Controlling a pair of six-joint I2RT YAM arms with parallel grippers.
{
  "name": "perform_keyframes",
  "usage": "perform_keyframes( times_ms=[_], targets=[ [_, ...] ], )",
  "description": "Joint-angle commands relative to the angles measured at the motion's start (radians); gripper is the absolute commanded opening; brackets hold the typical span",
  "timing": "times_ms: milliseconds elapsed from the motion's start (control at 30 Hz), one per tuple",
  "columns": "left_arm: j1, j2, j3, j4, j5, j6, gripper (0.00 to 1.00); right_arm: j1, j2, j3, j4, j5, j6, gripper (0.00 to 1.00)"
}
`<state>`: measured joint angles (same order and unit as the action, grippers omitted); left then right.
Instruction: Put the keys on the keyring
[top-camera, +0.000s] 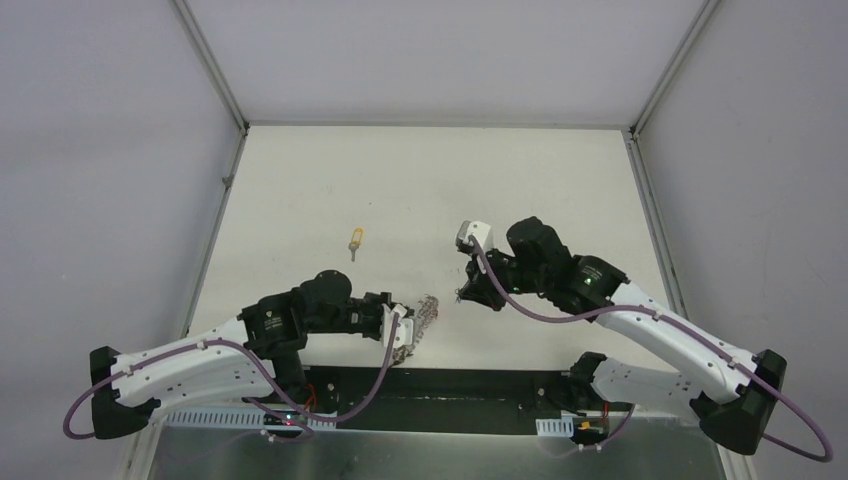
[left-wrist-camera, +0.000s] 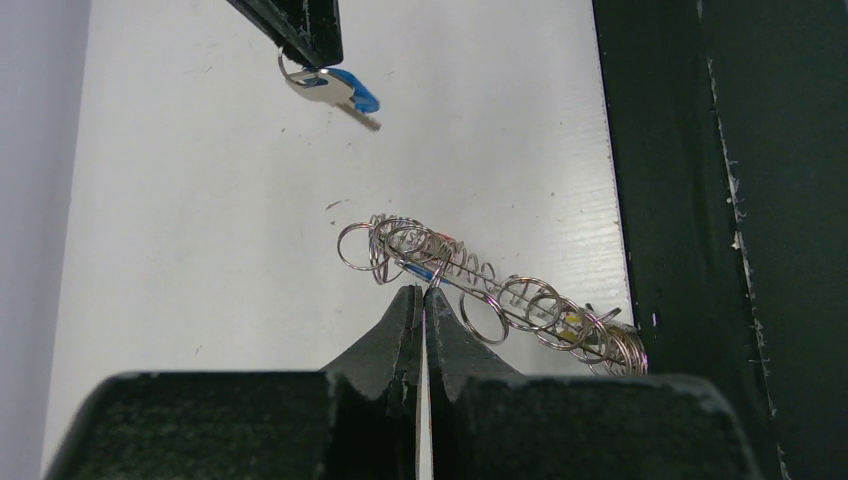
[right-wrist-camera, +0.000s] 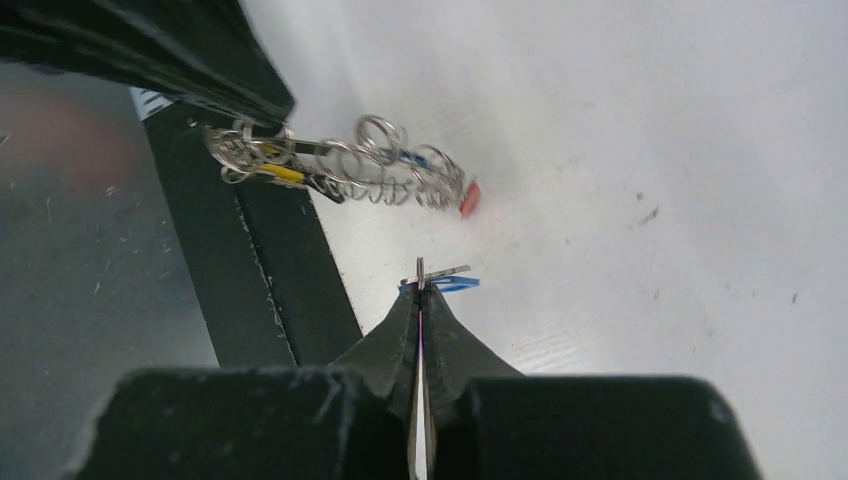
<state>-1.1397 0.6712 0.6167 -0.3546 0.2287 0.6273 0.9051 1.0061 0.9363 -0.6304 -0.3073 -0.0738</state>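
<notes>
My left gripper (top-camera: 408, 330) is shut on the keyring (top-camera: 428, 312), a floppy grey coil of wire rings held above the table's near edge. In the left wrist view my tips (left-wrist-camera: 423, 291) pinch one coil of the keyring (left-wrist-camera: 500, 295). Red (right-wrist-camera: 469, 196) and yellow (right-wrist-camera: 280, 172) key heads show among the coils of the keyring (right-wrist-camera: 340, 165). My right gripper (top-camera: 468, 293) is shut on a blue-headed key (right-wrist-camera: 445, 283), gripped by its small ring at my tips (right-wrist-camera: 420, 288). That blue key (left-wrist-camera: 340, 90) hangs apart from the keyring. A yellow-headed key (top-camera: 355, 240) lies on the table.
The white table (top-camera: 420, 190) is walled by grey panels on three sides. A black strip (left-wrist-camera: 700, 200) runs along the near edge, right beside the keyring. The right arm's cable (top-camera: 540, 310) loops near its wrist.
</notes>
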Motion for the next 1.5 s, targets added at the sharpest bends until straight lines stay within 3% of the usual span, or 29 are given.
perform_keyframes(
  times_ms=[0,100,267,767,1100,1467],
  targets=[
    [-0.008,0.018,0.062,0.103,0.068,-0.027,0.00,0.004,-0.036,-0.004,0.110,-0.215,-0.220,0.00],
    [-0.008,0.035,0.070,0.114,0.087,-0.027,0.00,0.005,-0.029,0.002,0.114,-0.325,-0.315,0.00],
    [-0.008,0.047,0.072,0.140,0.112,-0.036,0.00,0.019,-0.005,0.030,0.096,-0.342,-0.349,0.00],
    [-0.009,0.075,0.072,0.167,0.145,-0.066,0.00,0.224,0.042,0.084,-0.003,-0.052,-0.510,0.00],
    [-0.008,0.076,0.067,0.173,0.165,-0.056,0.00,0.315,0.058,0.069,0.066,0.116,-0.542,0.00],
    [-0.009,0.081,0.069,0.177,0.163,-0.059,0.00,0.350,0.050,0.063,0.089,0.165,-0.564,0.00]
  ],
)
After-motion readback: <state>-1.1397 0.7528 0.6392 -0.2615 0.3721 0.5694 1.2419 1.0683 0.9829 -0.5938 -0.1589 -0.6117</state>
